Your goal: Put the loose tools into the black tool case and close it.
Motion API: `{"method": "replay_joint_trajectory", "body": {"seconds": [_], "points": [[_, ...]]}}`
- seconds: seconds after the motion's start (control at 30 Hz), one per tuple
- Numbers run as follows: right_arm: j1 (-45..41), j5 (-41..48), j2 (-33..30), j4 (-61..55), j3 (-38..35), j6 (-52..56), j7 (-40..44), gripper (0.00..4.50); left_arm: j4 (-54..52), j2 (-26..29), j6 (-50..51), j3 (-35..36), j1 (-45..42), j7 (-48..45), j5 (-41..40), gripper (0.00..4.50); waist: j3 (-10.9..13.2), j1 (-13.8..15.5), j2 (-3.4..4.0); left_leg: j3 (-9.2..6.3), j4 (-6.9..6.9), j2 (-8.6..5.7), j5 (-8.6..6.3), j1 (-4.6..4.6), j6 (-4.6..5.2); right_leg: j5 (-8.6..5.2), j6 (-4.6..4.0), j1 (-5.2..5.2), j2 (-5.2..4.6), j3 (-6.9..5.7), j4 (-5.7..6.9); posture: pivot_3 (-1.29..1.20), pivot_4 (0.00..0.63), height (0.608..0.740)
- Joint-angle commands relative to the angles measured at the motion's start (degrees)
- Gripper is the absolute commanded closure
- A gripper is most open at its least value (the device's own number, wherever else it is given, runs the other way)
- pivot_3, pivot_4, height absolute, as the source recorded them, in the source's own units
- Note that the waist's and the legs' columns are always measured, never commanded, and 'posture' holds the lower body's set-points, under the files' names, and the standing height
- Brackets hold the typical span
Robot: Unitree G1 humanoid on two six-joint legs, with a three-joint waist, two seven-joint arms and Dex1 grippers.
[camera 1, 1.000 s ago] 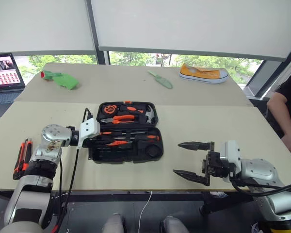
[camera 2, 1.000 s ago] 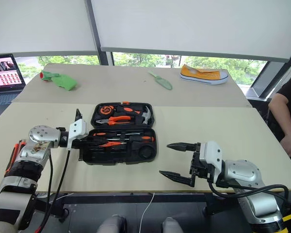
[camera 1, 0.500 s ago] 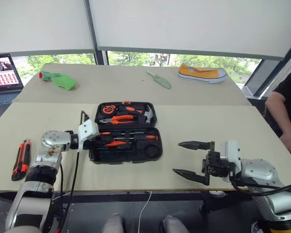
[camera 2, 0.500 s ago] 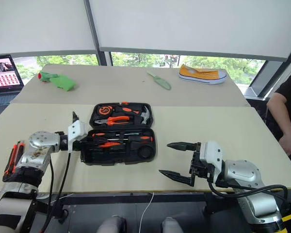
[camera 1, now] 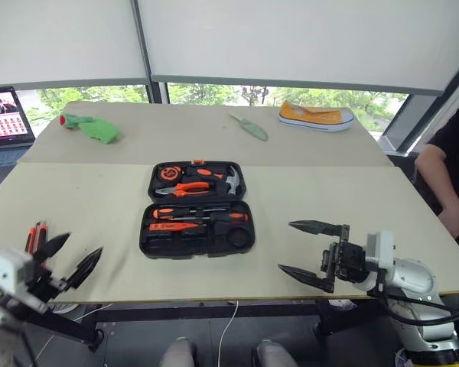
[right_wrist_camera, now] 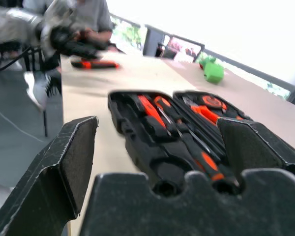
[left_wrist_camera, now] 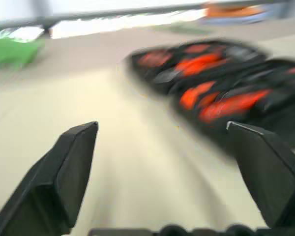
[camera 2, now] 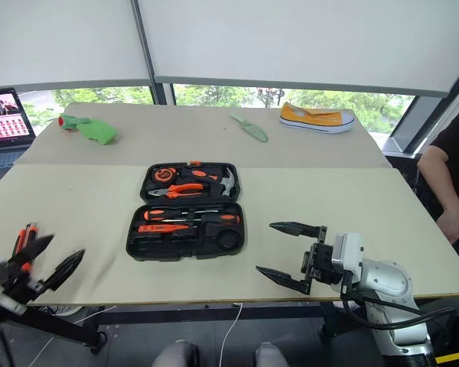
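Note:
The black tool case lies open at the table's middle, with orange-and-black tools in the slots of both halves. Loose tools, orange and black, lie near the table's left edge. My left gripper hangs open and empty at the near left corner, just right of those tools and well left of the case. In the left wrist view its fingers stand wide apart, with the case blurred beyond them. My right gripper is open and empty, right of the case and pointing at it. The right wrist view shows the case.
On the far table lie a green trowel, a yellow shoe and a green bundle. A laptop stands at the far left. A person's arm is at the right edge.
My left gripper has pulled away from the case's left side to the near left corner and opened. My right gripper has shifted a little to the right.

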Motion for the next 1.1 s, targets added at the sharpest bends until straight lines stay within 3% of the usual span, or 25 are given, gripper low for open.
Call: {"method": "replay_joint_trajectory", "body": {"seconds": [0.03, 0.23, 0.37, 0.5, 0.7, 0.83, 1.03, 1.1], "points": [[1.2, 2.4, 0.4, -3.1, 0.4, -0.1, 1.2, 0.0, 1.8, -4.7, -3.4, 10.7, 7.1, 6.2, -2.0, 0.1, 0.0, -0.1, -0.04, 0.07, 0.0, -0.02, -0.01, 0.12, -0.01, -0.06, 0.1, 0.04, -0.09, 0.0, -0.01, 0.0, 0.15, 0.74], [1.3, 2.4, 1.5, -4.4, 2.6, 0.1, 0.9, 0.0, 4.9, -8.9, -1.9, 14.3, 12.9, 12.5, -2.5, 0.1, -0.1, -0.1, -0.13, 0.1, -0.02, -0.06, -0.05, 0.16, -0.07, -0.18, 0.24, 0.03, -0.22, -0.05, -0.12, 0.0, 0.15, 0.74], [0.7, 2.5, 1.6, -4.4, 2.8, 0.6, 0.6, 0.0, 2.8, -8.1, 2.5, 13.2, 12.2, 16.2, -4.3, 0.1, -0.1, 0.4, -0.22, 0.08, -0.04, -0.04, -0.1, 0.1, -0.15, -0.17, 0.22, 0.04, -0.31, -0.14, -0.37, 0.0, 0.15, 0.74], [-0.6, 2.4, 1.5, -3.7, 3.0, 1.0, 0.6, 0.0, -0.5, -4.0, 11.1, 12.3, 8.3, 22.4, -7.1, 0.1, -0.2, 0.5, -0.26, 0.06, -0.05, -0.02, -0.11, 0.08, -0.17, -0.16, 0.21, 0.02, -0.31, -0.18, -0.39, 0.0, 0.15, 0.74], [-4.6, 2.3, 1.6, -3.2, 4.6, 2.7, 1.1, 0.0, 2.1, 7.7, 25.7, 9.0, -2.3, 29.8, -7.2, 0.1, -0.3, 0.4, -0.39, 0.09, -0.15, 0.0, -0.11, 0.08, -0.17, 0.0, 0.01, 0.0, -0.28, -0.28, -0.38, 0.0, 0.15, 0.74], [-6.6, 1.9, 2.6, -3.5, 6.1, 3.7, 0.2, 0.0, 6.5, 13.7, 34.8, 2.0, -8.9, 32.4, -3.3, 0.1, -0.3, 0.0, -0.48, 0.26, -0.36, -0.03, -0.11, 0.09, -0.16, 0.17, -0.19, -0.04, -0.31, -0.25, -0.48, 0.0, 0.15, 0.74], [-7.2, 1.7, 2.8, -3.9, 6.6, 4.3, -0.1, 0.0, 11.1, 17.5, 41.8, -3.8, -14.0, 32.1, 0.2, 0.1, -0.3, -0.1, -0.35, 0.24, -0.83, -0.01, -0.07, 0.18, -0.14, 0.28, 0.01, -0.02, -0.18, -0.28, -0.42, 0.0, 0.15, 0.74], [-7.0, 1.8, 2.5, -4.1, 6.3, 4.5, -0.3, 0.0, 10.9, 17.2, 40.2, -4.4, -15.0, 31.1, 1.0, 0.48, -0.2, -0.1, -0.15, 0.25, -0.86, -0.02, -0.07, 0.19, -0.14, 0.28, 0.0, -0.03, -0.2, -0.27, -0.42, 0.0, 0.15, 0.74]]}}
